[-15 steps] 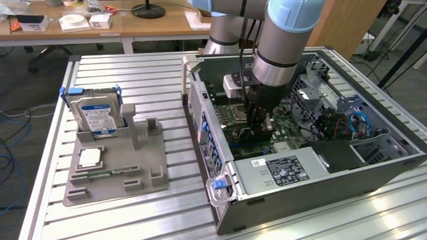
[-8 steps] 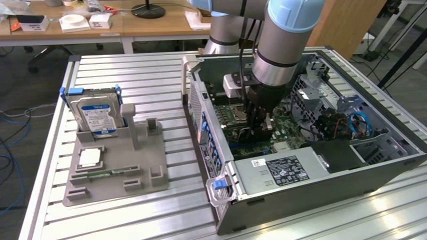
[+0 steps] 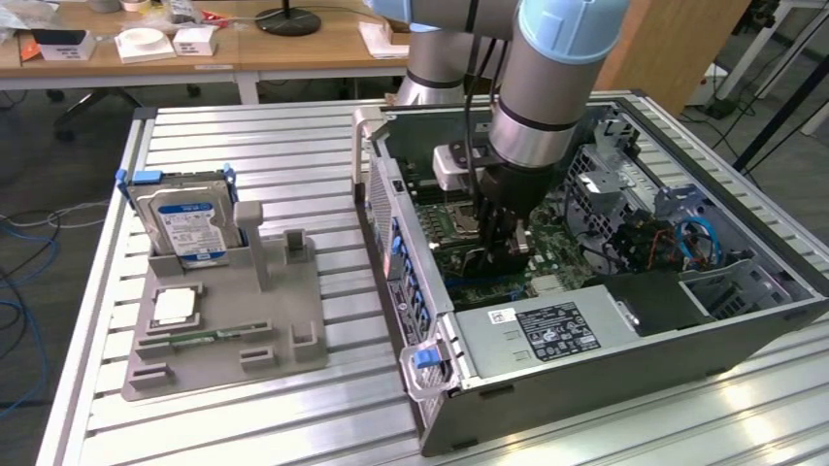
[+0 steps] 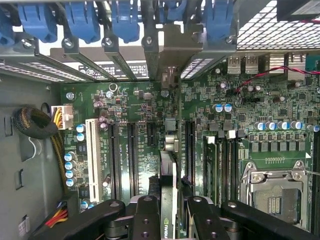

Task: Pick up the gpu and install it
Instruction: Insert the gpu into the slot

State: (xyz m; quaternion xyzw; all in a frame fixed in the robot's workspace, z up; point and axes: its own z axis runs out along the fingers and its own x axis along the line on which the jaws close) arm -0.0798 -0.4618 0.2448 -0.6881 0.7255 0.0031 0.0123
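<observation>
the fingers clamp the gpu by its top edge over the motherboard; it looks light, stiff and fragile.

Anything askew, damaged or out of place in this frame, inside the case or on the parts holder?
Nothing stands out. The gripper holds the gpu edge-on above the motherboard, inside the open computer case. On the grey holder, the hard drive stands upright in its slot. No visible damage or loose parts.
</observation>
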